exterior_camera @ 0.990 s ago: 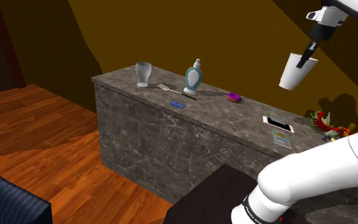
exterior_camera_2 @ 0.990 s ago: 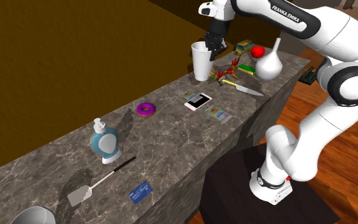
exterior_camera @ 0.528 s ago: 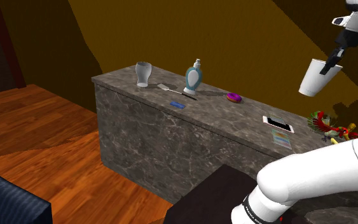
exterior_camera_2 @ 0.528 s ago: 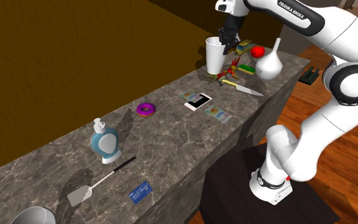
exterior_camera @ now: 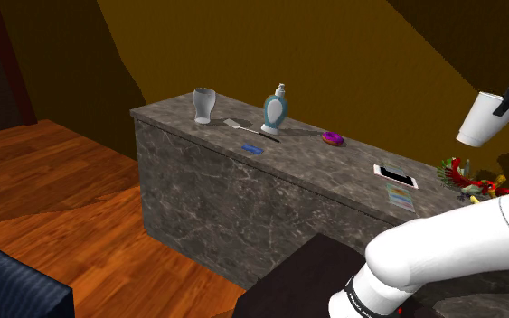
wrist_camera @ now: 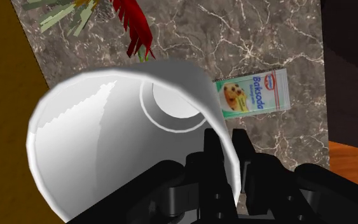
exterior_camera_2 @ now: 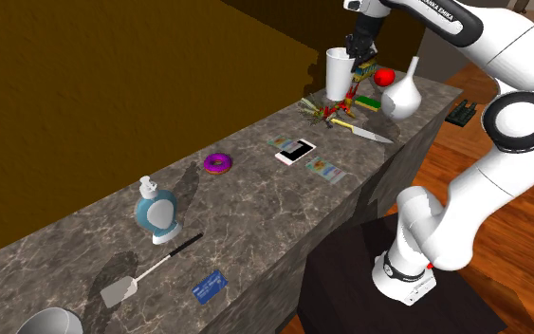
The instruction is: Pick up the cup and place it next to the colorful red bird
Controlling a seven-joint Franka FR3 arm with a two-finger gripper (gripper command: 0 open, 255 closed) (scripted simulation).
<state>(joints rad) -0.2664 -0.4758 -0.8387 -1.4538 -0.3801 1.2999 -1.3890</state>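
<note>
Item: plain white tapered cup (exterior_camera: 480,117) (exterior_camera_2: 338,73) (wrist_camera: 107,127), carried clear of the grey marbled stone desk (exterior_camera: 243,181) (exterior_camera_2: 255,209), slightly tilted, mouth up. Holder: all-black gripper (exterior_camera: 505,105) (exterior_camera_2: 355,59) (wrist_camera: 228,162), its fingers (wrist_camera: 246,156) clamped on the cup's rim wall, one inside and one outside. Position: over the right end of the desk, above and just beyond the red toy bird with green and yellow feathers (exterior_camera: 465,176) (exterior_camera_2: 336,109) (wrist_camera: 133,25). Also on the desk: a white smartphone (exterior_camera: 395,174) (exterior_camera_2: 295,150) left of the bird, a purple ring doughnut (exterior_camera: 333,138) (exterior_camera_2: 218,163) further left, and a green-and-white baking-soda sachet (wrist_camera: 250,93) below the cup.
</note>
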